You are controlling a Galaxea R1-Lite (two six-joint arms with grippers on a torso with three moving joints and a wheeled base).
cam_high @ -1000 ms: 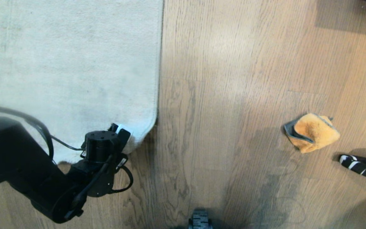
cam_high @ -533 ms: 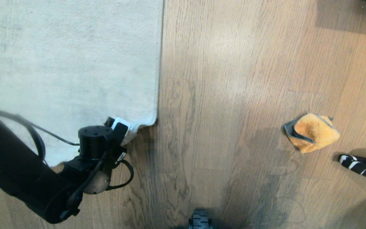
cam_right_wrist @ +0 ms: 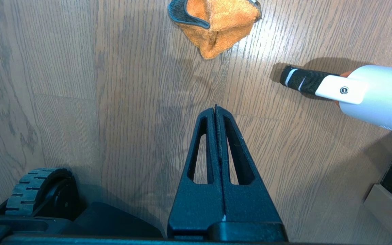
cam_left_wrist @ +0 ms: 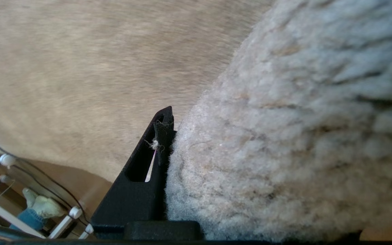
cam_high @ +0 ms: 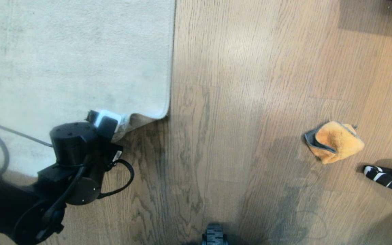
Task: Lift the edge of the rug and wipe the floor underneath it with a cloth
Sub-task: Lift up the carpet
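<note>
Since a second ago we see the left end effector (cam_high: 123, 123) clamped on the rug edge (cam_high: 138, 120), peeling it off the floor (cam_high: 250, 85); a thin pinch could slip, while cloth (cam_high: 335, 141) lies well apart near the shut right end effector (cam_right_wrist: 215, 109).

Left gripper (cam_left_wrist: 168, 136) clamped, right gripper (cam_right_wrist: 215, 112) closed

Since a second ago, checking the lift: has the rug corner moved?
Yes. The rug corner has pulled back from the cloth, clamped by the left gripper.

Brown wood-grain plank floor (cam_high: 250, 102) – glare patches mid-frame; a dark shadow (cam_high: 374, 17) in the far corner.
</note>
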